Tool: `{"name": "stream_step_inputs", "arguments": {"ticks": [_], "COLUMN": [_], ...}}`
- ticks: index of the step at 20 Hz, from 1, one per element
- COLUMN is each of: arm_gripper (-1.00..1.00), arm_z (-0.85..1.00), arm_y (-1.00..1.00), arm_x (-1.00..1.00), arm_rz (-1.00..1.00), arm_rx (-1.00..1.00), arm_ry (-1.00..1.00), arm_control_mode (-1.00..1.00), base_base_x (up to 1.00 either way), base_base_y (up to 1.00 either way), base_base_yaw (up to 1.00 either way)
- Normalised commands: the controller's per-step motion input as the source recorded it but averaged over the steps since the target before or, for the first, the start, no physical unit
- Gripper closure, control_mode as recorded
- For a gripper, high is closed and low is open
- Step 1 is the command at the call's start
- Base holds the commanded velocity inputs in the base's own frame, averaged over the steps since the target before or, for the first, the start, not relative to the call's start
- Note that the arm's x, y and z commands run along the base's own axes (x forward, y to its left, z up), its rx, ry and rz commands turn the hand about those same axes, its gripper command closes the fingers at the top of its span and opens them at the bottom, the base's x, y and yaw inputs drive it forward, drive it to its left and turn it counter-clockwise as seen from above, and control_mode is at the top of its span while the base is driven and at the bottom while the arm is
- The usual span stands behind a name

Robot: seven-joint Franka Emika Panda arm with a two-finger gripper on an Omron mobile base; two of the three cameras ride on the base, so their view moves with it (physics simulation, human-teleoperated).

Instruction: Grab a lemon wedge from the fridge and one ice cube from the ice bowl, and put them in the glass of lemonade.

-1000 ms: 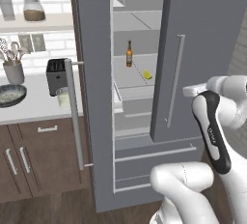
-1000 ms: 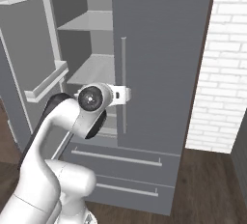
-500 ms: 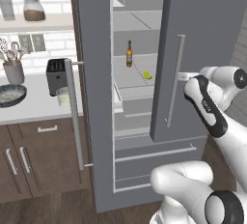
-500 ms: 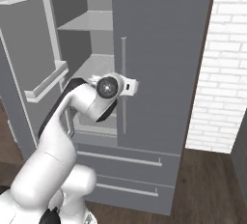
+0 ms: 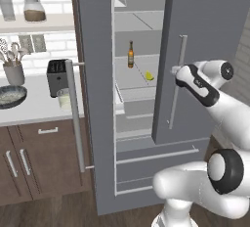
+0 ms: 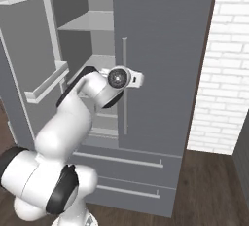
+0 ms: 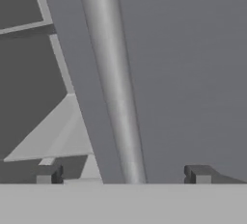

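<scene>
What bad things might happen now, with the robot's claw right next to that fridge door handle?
1. The open claw sits around the right door's handle without gripping; it might slip off or bump the door.
2. That right door of the fridge is still shut, so the arm may scrape it reaching for the lemon wedge.
3. The brown bottle stands on the same shelf and could get knocked over.
</scene>
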Motion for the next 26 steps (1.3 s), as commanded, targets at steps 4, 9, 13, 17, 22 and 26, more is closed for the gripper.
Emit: {"name": "stream_step_inputs", "arguments": {"ticks": [4, 9, 13, 17, 22, 26], "arm_gripper": [-1.00, -1.00, -1.00, -1.00, 1.00, 1.00], "arm_z": [-0.09, -0.07, -0.07, -0.09, 0.11, 0.50], "arm_y": [-0.02, -0.08, -0.06, -0.16, -0.16, -0.63], "arm_x": [0.67, 0.69, 0.79, 0.83, 0.20, -0.82], "arm_rz": [-0.05, -0.07, -0.05, -0.03, 0.00, 0.00], "arm_rx": [0.00, 0.00, 0.00, 0.00, 0.00, 0.00], "arm_ry": [-0.02, -0.04, -0.01, 0.00, 0.00, 0.00], "arm_control_mode": [-1.00, -1.00, -1.00, -1.00, -1.00, -1.00], "base_base_x": [0.00, 0.00, 0.00, 0.00, 0.00, 0.00], "base_base_y": [0.00, 0.00, 0.00, 0.00, 0.00, 0.00], "base_base_yaw": [0.00, 0.00, 0.00, 0.00, 0.00, 0.00]}}
